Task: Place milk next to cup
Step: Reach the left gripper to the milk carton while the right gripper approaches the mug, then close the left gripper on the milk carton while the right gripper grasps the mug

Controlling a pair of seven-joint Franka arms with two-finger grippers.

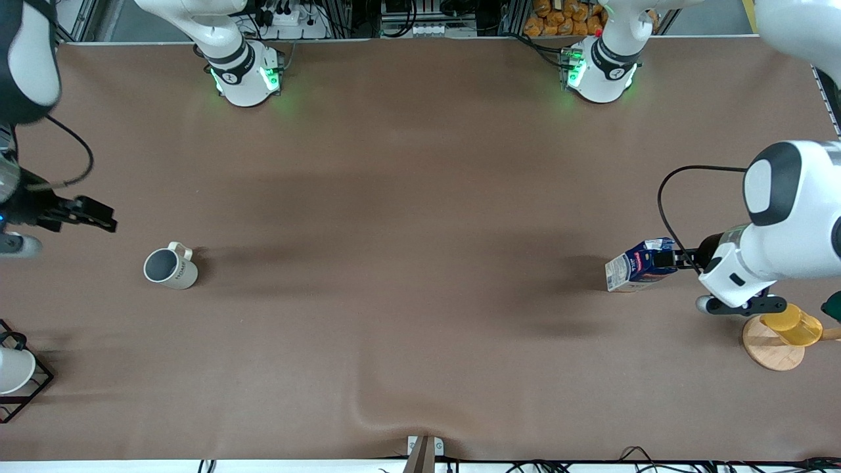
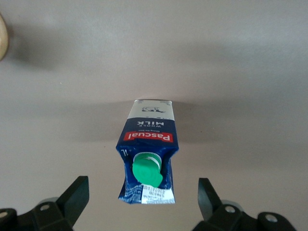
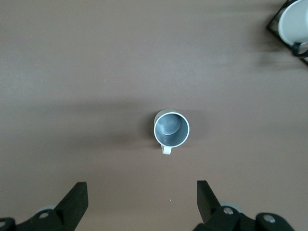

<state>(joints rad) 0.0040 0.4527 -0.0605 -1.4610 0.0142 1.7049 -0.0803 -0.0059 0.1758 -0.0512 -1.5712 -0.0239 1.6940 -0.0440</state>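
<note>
The small dark-blue gable-top milk carton with the green screw cap [image 1: 640,265] stands on the brown surface [image 1: 420,197] at about four o'clock in the front view, toward the left arm's end, apparently upright. Its long axis looks close to vertical, cap end up; in the left wrist view the carton [image 2: 148,154] shows its green cap and red logo face toward the camera, with the folded top ridge running across between the fingers.

The left tool [image 1: 670,259] is still coming in above the carton, fingers [image 2: 72,199] spread wide, gripping nothing yet. Just beside that arm, nearer the front camera, sit a yellow plastic cup [image 1: 793,325] and the round wooden base of a mug stand.

Way over at nine o'clock stands the beige-cream ceramic mug with the loop handle [image 1: 171,267], upright, mouth up, well apart from the carton. The right tool [image 1: 89,215] is moving high above the surface toward it, released and empty; its wrist view looks down into the mug's grey inside [image 3: 171,128].

The risks, as I judge them: the fingers could close on the soft gable or cap, so the carton tilts or slips. It's a long carry, too, and arriving low could clip the mug or the right arm.
</note>
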